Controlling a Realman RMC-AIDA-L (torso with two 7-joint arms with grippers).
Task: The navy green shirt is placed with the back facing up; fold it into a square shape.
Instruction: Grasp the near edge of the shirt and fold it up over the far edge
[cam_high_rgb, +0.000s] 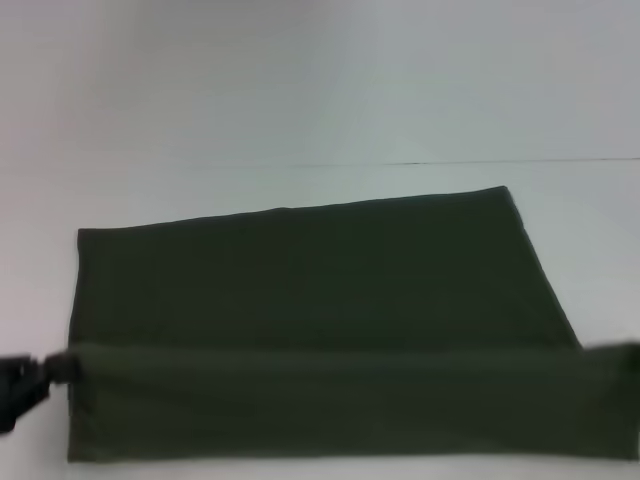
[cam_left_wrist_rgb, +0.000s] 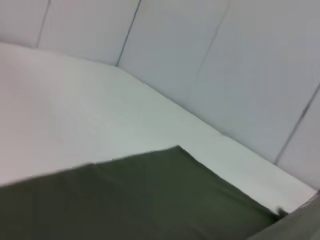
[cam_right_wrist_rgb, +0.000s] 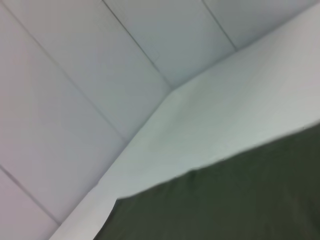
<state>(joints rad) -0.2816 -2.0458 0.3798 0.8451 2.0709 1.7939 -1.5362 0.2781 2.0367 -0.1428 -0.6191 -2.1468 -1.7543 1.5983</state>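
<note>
The navy green shirt (cam_high_rgb: 300, 270) lies as a wide dark olive rectangle on the white table (cam_high_rgb: 600, 230). Its near edge is raised into a long band (cam_high_rgb: 340, 400) that runs across the front of the head view and hangs over the flat part. My left gripper (cam_high_rgb: 55, 368) is at the band's left end, shut on the cloth there. The band's right end runs out of the head view, and my right gripper does not show. The left wrist view shows the shirt (cam_left_wrist_rgb: 150, 200) flat on the table with one corner, and the right wrist view shows another stretch of the shirt (cam_right_wrist_rgb: 240, 200).
White table top (cam_left_wrist_rgb: 75, 115) reaches beyond the shirt to pale panelled walls (cam_right_wrist_rgb: 75, 75) at the back. Bare table lies left of the shirt and to its far right (cam_high_rgb: 590, 210).
</note>
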